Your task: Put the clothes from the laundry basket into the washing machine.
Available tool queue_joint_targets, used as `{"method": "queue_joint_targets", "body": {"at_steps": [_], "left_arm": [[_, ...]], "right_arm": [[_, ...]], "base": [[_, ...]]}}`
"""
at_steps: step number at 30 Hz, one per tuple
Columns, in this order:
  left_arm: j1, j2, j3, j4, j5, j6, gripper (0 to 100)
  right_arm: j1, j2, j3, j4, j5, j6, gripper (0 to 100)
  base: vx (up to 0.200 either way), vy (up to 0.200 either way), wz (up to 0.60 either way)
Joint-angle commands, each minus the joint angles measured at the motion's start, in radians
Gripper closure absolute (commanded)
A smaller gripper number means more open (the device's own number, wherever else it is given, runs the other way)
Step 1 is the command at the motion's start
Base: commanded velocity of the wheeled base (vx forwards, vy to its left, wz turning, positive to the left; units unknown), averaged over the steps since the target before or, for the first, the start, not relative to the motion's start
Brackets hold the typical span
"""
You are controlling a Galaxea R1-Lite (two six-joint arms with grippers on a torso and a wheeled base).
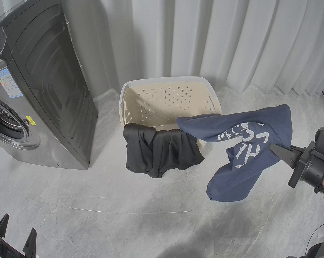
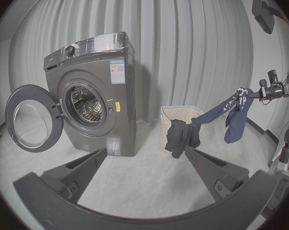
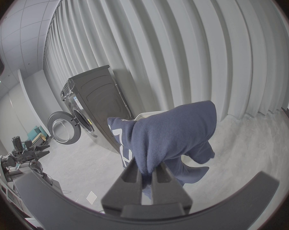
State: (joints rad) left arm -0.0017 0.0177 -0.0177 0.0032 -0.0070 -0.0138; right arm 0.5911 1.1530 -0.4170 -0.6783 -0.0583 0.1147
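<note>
The washer stands far left, door swung open, with the basket on the floor to its right. A navy shirt trails from the basket's right side up to the right claw, clamped on it in the air; a black garment drapes over the near rim. The left claw, near left, gapes wide.

Head camera looks down at laundry basket; both wrist cameras face washing machine, farther off.

pleated white curtains, grey marbled floor, panelled ceiling
</note>
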Motion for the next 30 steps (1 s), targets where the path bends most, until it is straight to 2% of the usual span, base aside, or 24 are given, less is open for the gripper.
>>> {"method": "queue_joint_targets", "body": {"at_steps": [1, 5, 10, 30], "left_arm": [[0.000, -0.013, 0.016, 0.000, -0.001, 0.000, 0], [0.000, -0.013, 0.016, 0.000, -0.001, 0.000, 0], [0.000, -0.013, 0.016, 0.000, 0.001, 0.002, 0], [0.000, -0.013, 0.016, 0.000, 0.001, 0.000, 0]], "right_arm": [[0.003, 0.005, 0.003, -0.001, 0.002, -0.001, 100], [0.026, 0.025, 0.015, -0.001, 0.003, 0.002, 100], [0.027, 0.030, 0.040, -0.003, 0.005, 0.002, 100], [0.027, 0.034, 0.040, -0.007, 0.006, 0.000, 100]], "base": [[0.000, 0.200, 0.00], [0.000, 0.200, 0.00], [0.000, 0.200, 0.00], [0.000, 0.200, 0.00]]}}
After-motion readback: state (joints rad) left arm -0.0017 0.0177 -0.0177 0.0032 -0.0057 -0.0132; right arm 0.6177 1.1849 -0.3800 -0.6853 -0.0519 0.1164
